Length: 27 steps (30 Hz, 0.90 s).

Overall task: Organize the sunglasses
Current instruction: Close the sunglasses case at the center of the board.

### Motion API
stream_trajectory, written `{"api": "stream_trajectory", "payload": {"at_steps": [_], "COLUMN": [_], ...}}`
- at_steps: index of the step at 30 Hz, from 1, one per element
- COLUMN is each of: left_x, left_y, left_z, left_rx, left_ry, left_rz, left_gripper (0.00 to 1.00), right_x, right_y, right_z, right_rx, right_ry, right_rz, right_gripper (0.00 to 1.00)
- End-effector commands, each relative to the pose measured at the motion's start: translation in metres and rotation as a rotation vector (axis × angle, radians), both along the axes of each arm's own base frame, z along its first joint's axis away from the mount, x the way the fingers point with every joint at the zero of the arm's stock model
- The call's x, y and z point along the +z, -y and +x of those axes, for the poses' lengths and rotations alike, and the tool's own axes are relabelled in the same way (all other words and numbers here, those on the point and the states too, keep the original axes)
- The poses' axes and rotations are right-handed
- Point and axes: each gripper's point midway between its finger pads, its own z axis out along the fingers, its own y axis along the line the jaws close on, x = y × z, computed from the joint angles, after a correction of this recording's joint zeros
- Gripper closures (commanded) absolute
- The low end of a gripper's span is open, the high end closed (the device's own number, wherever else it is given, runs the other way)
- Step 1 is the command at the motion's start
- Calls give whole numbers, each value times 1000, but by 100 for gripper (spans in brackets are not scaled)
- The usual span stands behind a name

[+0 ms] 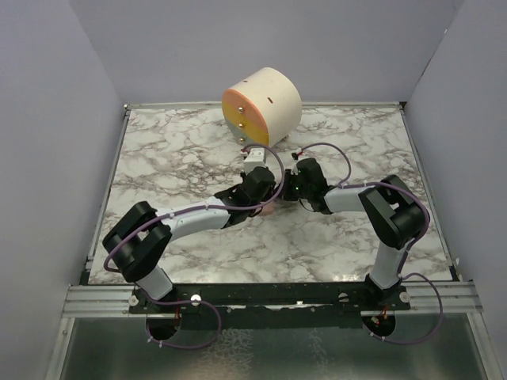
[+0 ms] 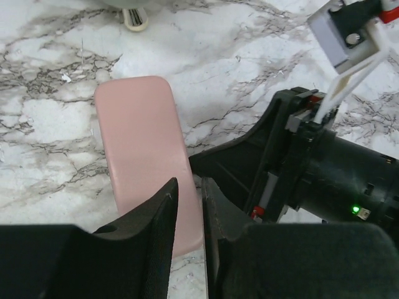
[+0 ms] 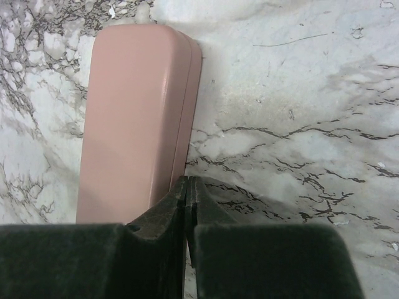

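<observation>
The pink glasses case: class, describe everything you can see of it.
The pink glasses case is an oblong, smooth, matte shell with rounded corners, and it looks hard. A seam along one long side separates lid and base; it is closed. It lies flat on the marble table. The right gripper, jaws shut, sits at its seam edge. The left gripper, jaws slightly apart, hangs over one end. Whether either touches it cannot be told.

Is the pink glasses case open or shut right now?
Shut: the pink case lies flat, lid down on its base, only a thin seam showing.
</observation>
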Motion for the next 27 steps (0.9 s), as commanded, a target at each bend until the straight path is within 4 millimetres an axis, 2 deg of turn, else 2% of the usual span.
{"api": "stream_trajectory", "payload": {"at_steps": [1, 12, 20, 25, 26, 27], "left_x": [37, 66, 71, 72, 71, 70], "left_y": [-2, -13, -39, -49, -51, -53], "left_z": [5, -3, -11, -17, -18, -18], "left_rx": [-20, -50, -1, 13, 16, 21], "left_ry": [123, 202, 211, 214, 212, 210], "left_rz": [60, 55, 100, 92, 97, 105], "left_gripper": [75, 75, 73, 71, 71, 71], "right_x": [-13, 16, 34, 38, 39, 40], "right_y": [13, 23, 31, 32, 32, 33], "right_z": [-3, -1, -1, -2, -2, -3], "right_rx": [-37, -70, -99, -105, -109, -109], "right_ry": [-18, 73, 116, 123, 125, 127], "right_rz": [-70, -74, -72, -69, -67, -67], "right_gripper": [96, 80, 74, 69, 68, 62]}}
